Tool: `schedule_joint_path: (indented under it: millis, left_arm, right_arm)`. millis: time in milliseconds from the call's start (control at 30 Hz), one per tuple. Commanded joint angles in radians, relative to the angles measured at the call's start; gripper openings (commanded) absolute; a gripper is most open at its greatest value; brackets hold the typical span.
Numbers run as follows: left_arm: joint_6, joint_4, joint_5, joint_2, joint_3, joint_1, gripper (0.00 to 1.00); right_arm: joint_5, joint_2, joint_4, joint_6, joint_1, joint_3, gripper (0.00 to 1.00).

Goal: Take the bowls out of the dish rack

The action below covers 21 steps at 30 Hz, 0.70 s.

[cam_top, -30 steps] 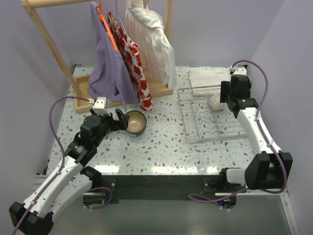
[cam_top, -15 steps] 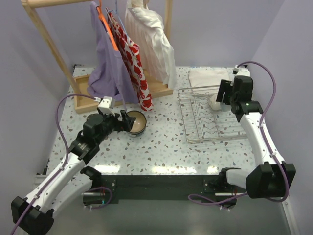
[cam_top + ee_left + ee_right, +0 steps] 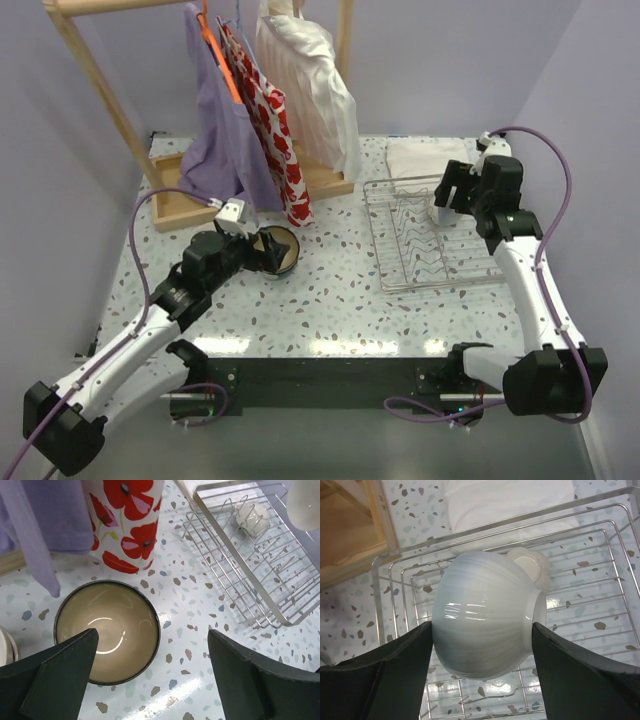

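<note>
**Three views, one shared rack**

The top camera looks down from behind the near edge over the whole speckled white table [image 3: 330, 300]. The left wrist view sits close above a dark-rimmed beige ceramic bowl [image 3: 107, 630]. The right wrist view crowds a glossy white ceramic bowl [image 3: 485, 615]. All three show the silver wire dish rack [image 3: 440, 285] [image 3: 235, 555] [image 3: 376, 600].

The dish rack [image 3: 428, 262], a rectangular silver wire basket with upright prongs, is sitting flat on the table near its right edge, toward the far right corner. A white bowl [image 3: 487, 612] with faint ribbing is hanging just above the rack's far end, tipped on its side with its mouth facing left, and the right gripper [image 3: 481, 630] is clamping it by its sides. A small cream bowl [image 3: 530, 565] is resting on its side among the prongs at the rack's far end, foot ring showing. A beige bowl [image 3: 107, 630] with a dark rim is standing upright and empty on the table, left of centre.
</note>
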Motion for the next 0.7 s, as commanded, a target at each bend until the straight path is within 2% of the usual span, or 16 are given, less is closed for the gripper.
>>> schedule_joint_path:
  millis: [0,167,667]
  left_arm:
    - [-0.019,0.060,-0.071,0.041,0.024,-0.086,0.96]
    - [-0.070,0.123,-0.088,0.111,0.043,-0.143,0.96]
    - [-0.154,0.284,-0.051,0.271,0.095,-0.152,0.96]
  right_arm:
    - [-0.120,-0.059,0.082,0.042,0.005,0.032,0.00]
    - [-0.211,-0.076,0.107,0.073,0.009,0.017,0.00]
    - [-0.475,-0.108,0.219,0.219,0.066,-0.060,0.00]
